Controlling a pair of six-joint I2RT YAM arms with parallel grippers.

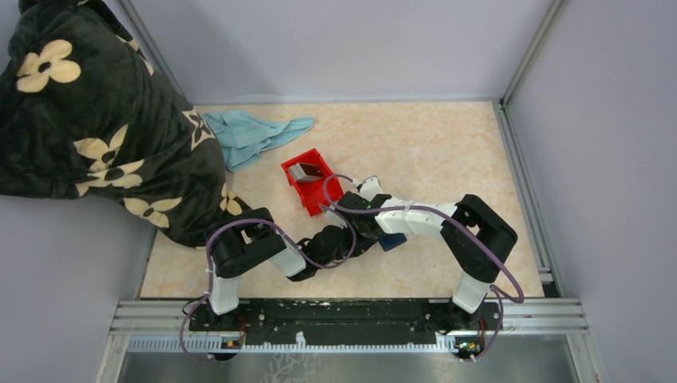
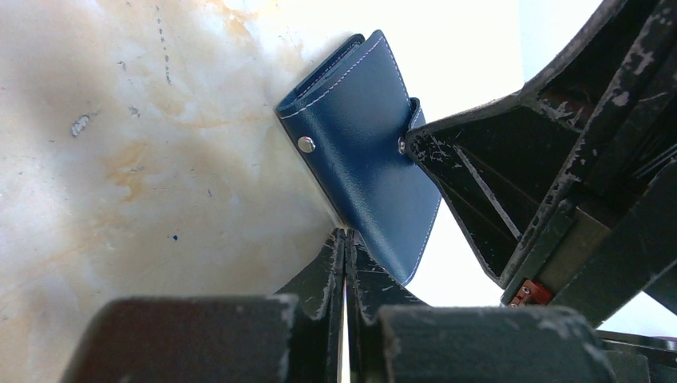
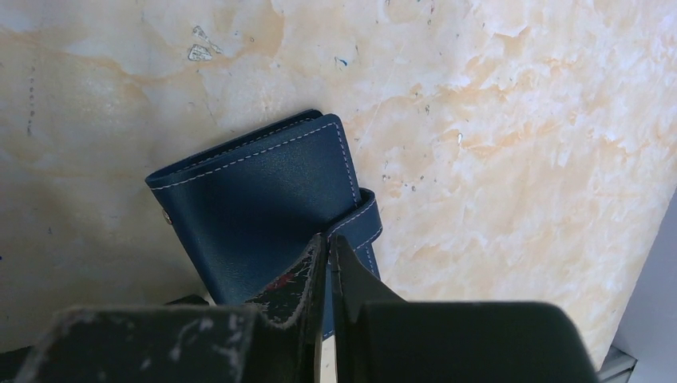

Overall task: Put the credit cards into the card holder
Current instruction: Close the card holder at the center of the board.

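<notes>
Top external: arms hide most of card holder [image 1: 392, 242]; one navy corner shows at frame centre. Credit cards [image 1: 306, 170] stacked in red bin [image 1: 319, 195], count unclear. Wrist views: one card holder, grained leather-look with white stitching and two metal snaps. Left gripper [image 2: 346, 239] pressed shut at its lower edge. Right gripper [image 3: 327, 243] pinches snap tab.

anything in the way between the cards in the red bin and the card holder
Yes. The card holder is folded closed, its cover hiding the slots, with the right hand pinched at its tab. The cards sit in the red bin, behind its wall.
</notes>
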